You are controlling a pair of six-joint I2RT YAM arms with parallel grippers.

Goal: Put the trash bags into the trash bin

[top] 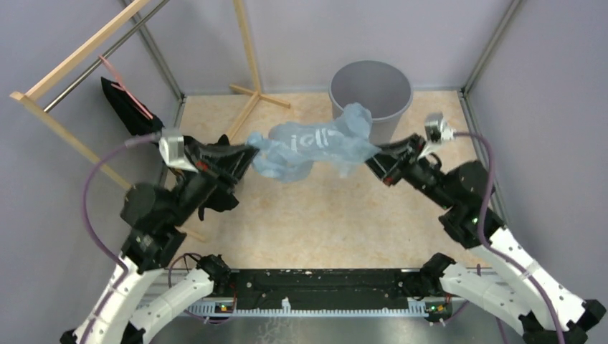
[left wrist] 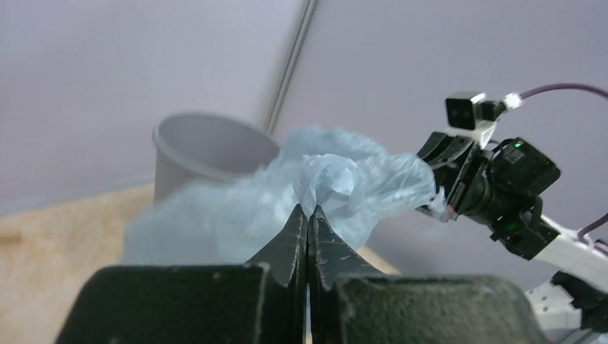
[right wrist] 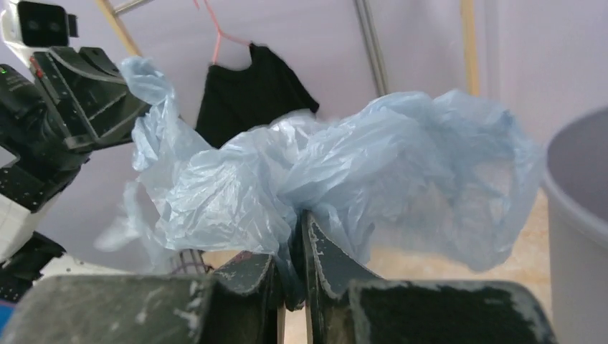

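Note:
The pale-blue translucent trash bag (top: 312,149) hangs stretched in the air between both grippers, above the floor and just in front of the grey round trash bin (top: 373,89). My left gripper (top: 251,148) is shut on the bag's left end; its closed tips pinch the film in the left wrist view (left wrist: 307,209), with the bag (left wrist: 337,179) and bin (left wrist: 204,147) beyond. My right gripper (top: 375,149) is shut on the bag's right end; in the right wrist view (right wrist: 300,218) film is bunched between the tips, the bag (right wrist: 337,172) spreads above, and the bin's rim (right wrist: 573,208) is at right.
A wooden rack (top: 79,54) stands at the back left with a black cloth on a pink clothes hanger, also in the right wrist view (right wrist: 251,89). A wooden post with a cross foot (top: 251,79) stands left of the bin. Grey walls enclose the plywood floor (top: 330,215).

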